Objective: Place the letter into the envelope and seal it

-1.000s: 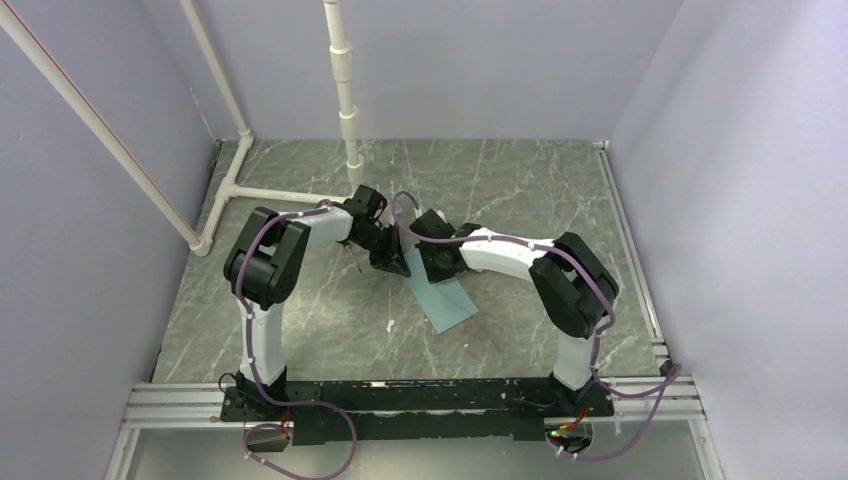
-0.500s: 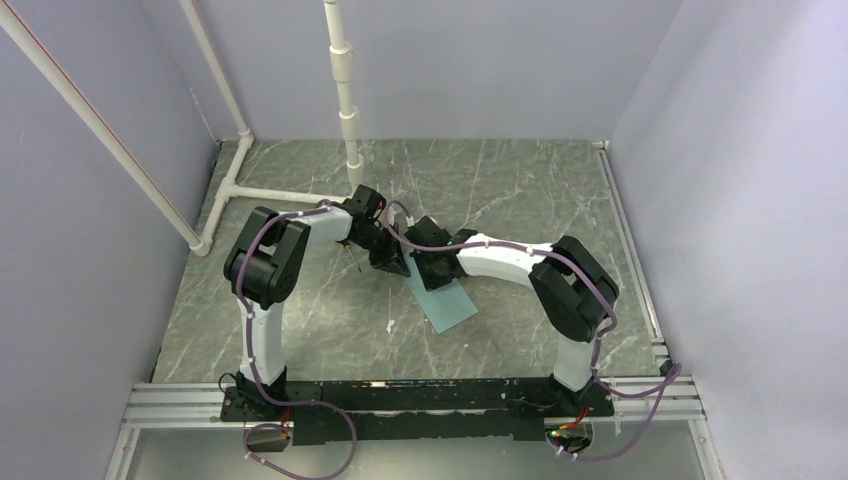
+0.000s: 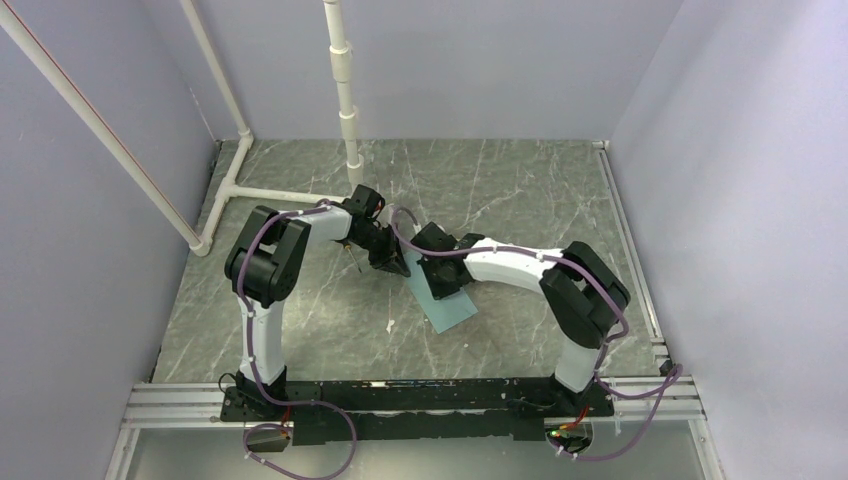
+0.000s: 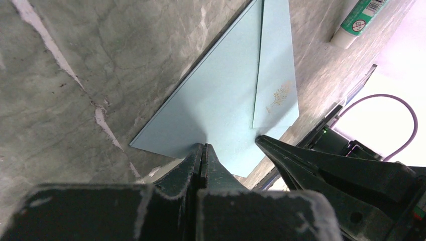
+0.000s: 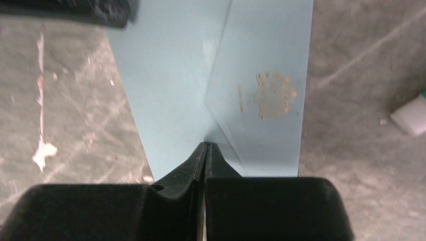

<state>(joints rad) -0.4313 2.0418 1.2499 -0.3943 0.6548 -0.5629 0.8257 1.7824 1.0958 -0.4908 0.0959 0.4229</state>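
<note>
1. At the far left, one white pipe frame is seen standing on the grey marbled table.
2. The left gripper is seen with its jaws closed flat against each other. Its tips are set on the far end of the envelope. No paper is seen between them.
3. One envelope is counted. It lies flat on the table at the middle, between the two arms, with both grippers over its far end.
4. In the top view its long axis is seen running diagonally, from far-left to near-right.
5. It is a teal blue-grey paper rectangle with its flap folded down. The flap is hinged along one long edge and tapers across the envelope towards the other long edge, which is leftwards in the right wrist view. A small gold ornament is printed on the flap.
6. The right gripper is likewise seen closed, with no gap between its jaws. Its tips are placed on the envelope, just beside the flap's slanted edge.
7. Two grippers are counted, and both are shut.
8. One white and green glue stick is seen on the table in the left wrist view, apart from the envelope.
</note>
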